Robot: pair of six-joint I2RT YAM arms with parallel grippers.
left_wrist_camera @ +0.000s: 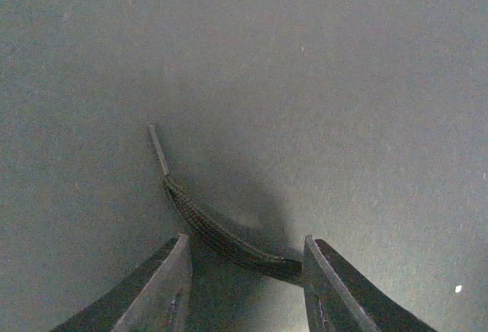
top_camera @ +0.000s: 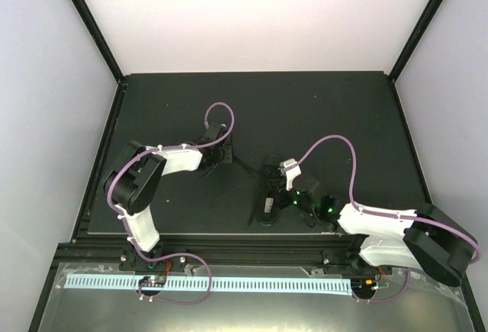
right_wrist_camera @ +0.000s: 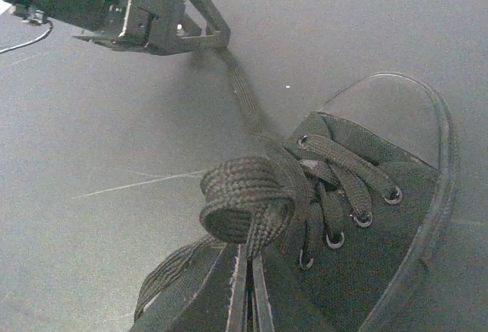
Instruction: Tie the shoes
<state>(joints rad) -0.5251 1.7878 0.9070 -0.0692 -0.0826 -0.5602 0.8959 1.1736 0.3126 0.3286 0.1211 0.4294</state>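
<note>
The black shoe [right_wrist_camera: 381, 210] lies on the mat, toe pointing away to the upper right in the right wrist view; in the top view the shoe [top_camera: 267, 204] is at mid-table. My right gripper [right_wrist_camera: 249, 259] is shut on a coiled loop of black lace [right_wrist_camera: 244, 195] above the eyelets. A second lace end [left_wrist_camera: 217, 233] stretches left along the mat and lies between the fingers of my left gripper [left_wrist_camera: 244, 242], touching its right finger [left_wrist_camera: 332, 286]. Those jaws stand apart. In the top view the left gripper [top_camera: 226, 153] is left of the shoe and the right gripper [top_camera: 287, 182] is at its right side.
The black mat [top_camera: 335, 111] covers the table inside white enclosure walls. A metal rail with a white slotted strip [top_camera: 229, 282] runs along the near edge by both arm bases. The left gripper's body [right_wrist_camera: 145, 8] shows at the top left of the right wrist view.
</note>
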